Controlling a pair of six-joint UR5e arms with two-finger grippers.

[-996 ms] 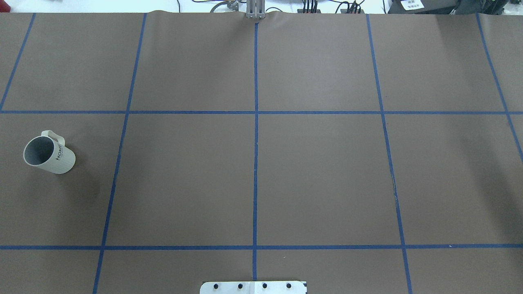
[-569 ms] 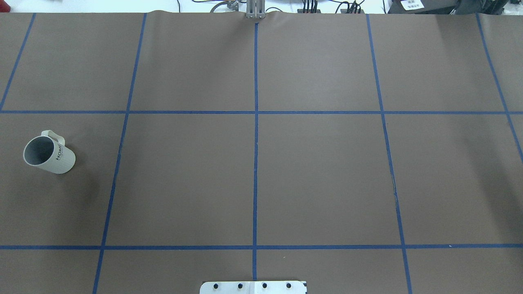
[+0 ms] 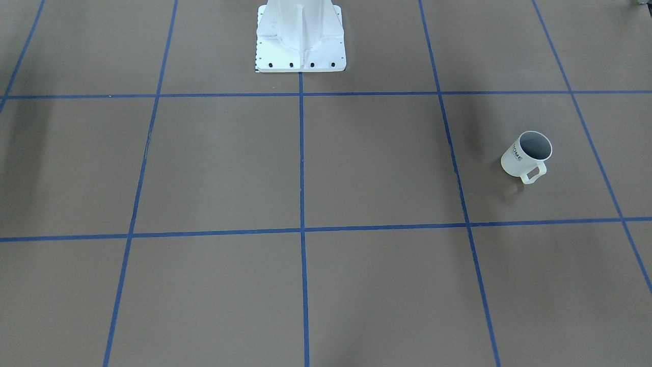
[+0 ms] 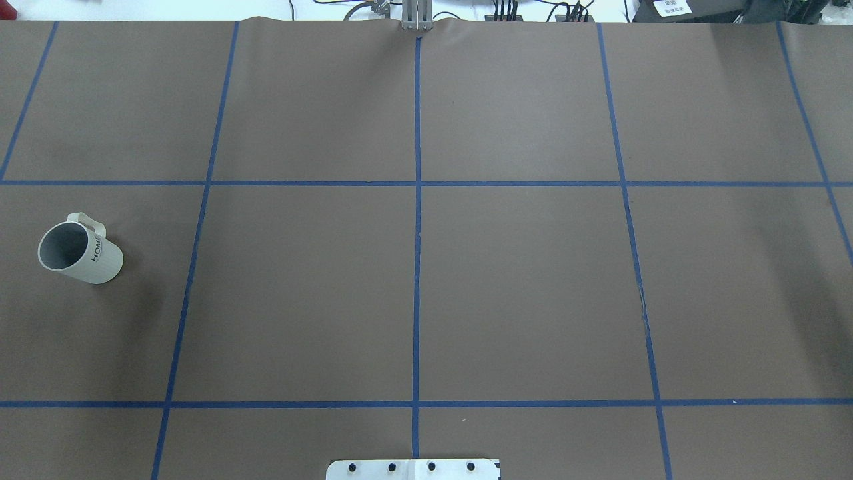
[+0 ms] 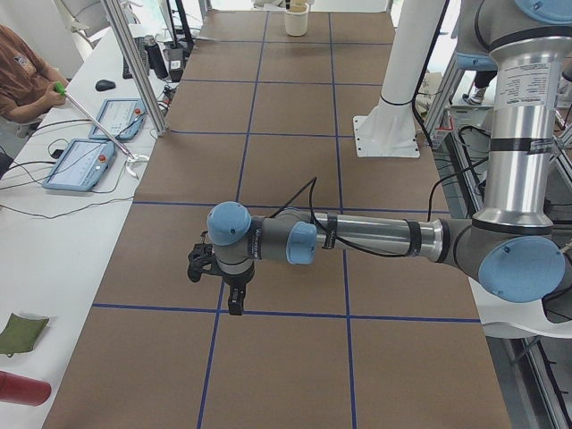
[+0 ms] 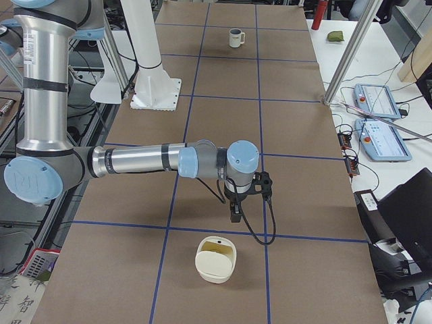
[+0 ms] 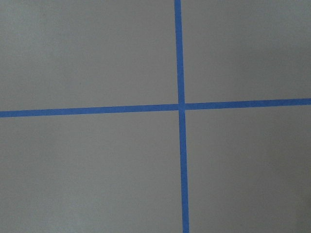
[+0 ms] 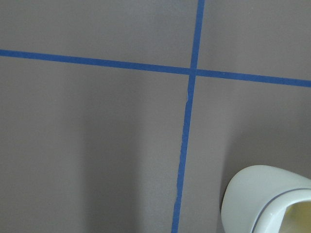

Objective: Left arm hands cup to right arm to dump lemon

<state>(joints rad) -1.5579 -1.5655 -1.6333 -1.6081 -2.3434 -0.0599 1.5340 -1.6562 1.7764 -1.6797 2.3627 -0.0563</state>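
The cup [image 4: 80, 248] stands upright on the brown table at my far left, its handle turned away from the robot base. It also shows in the front-facing view [image 3: 527, 155] and, small and far, in the right side view [image 6: 235, 38]. Its inside looks grey, and the lemon is hidden. The left gripper [image 5: 234, 304] hangs pointing down over the table, and its arm hides the cup in that view. The right gripper [image 6: 233, 214] hangs near the other end of the table. Whether either is open or shut I cannot tell. Neither wrist view shows fingers.
A cream squarish container [image 6: 216, 260] with a yellowish inside sits just beyond the right gripper and also shows in the right wrist view [image 8: 267, 199]. The white robot base [image 3: 300, 38] stands at the table's middle edge. A person [image 5: 22, 76] sits at a side bench with tablets [image 5: 80, 165].
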